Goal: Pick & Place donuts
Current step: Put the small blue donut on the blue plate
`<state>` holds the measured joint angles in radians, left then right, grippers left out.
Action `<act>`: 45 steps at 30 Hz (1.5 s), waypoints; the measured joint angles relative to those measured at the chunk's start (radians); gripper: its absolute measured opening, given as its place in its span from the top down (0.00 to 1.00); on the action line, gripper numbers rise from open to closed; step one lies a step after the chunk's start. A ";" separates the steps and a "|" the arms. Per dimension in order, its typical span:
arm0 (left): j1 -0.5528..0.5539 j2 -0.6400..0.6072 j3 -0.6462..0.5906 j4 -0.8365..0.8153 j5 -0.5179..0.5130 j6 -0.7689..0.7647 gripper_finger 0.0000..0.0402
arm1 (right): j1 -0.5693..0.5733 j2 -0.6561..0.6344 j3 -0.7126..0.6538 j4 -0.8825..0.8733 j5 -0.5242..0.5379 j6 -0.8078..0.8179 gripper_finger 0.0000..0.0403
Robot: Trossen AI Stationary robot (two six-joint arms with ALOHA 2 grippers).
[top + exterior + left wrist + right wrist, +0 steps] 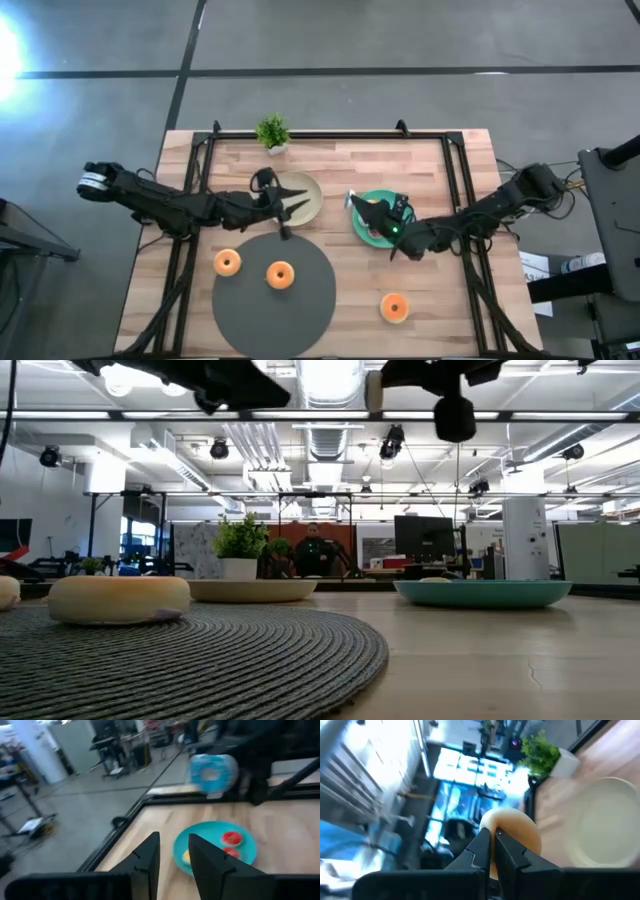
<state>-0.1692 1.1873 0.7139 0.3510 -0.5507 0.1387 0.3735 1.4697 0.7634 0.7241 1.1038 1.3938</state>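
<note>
My right gripper (492, 836) is shut on a donut with a tan underside (512, 832) and blue frosting (212, 772), held in the air above the teal plate (358, 228). Two red donuts (231, 838) and a yellow one (186, 856) lie on that plate. My left gripper (174, 845) stands open over the beige plate (308, 192) with nothing between its fingers. One orange donut (280, 275) lies on the dark grey mat (275, 310), another (227, 263) lies at the mat's left rim, and a third (395, 307) lies on the bare table. My right gripper pinches the blue-frosted donut between its two fingers at the ring's near side (501, 840); the fingertips cover the exact spot. The fingers come at it about level, from the table's right. The donut stands on edge, lifted clear of the plate.
A small potted plant (272, 132) stands at the table's far edge, behind the beige plate. Black frame rails (455, 190) run along both sides of the table. Bare wood (440, 270) lies right of the mat.
</note>
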 joint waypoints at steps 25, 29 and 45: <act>0.015 0.337 0.129 0.333 -0.035 0.052 0.73 | -0.035 0.123 0.105 0.088 0.110 0.131 0.98; 0.017 0.348 0.155 0.339 -0.052 0.096 0.65 | -0.048 0.133 0.110 0.088 0.119 0.154 0.98; 0.035 0.419 0.227 0.330 -0.106 0.141 0.62 | -0.064 0.134 0.111 0.092 0.119 0.170 0.97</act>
<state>-0.1345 1.6063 0.9412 0.6811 -0.6568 0.2800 0.3092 1.6039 0.8741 0.8165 1.2224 1.5640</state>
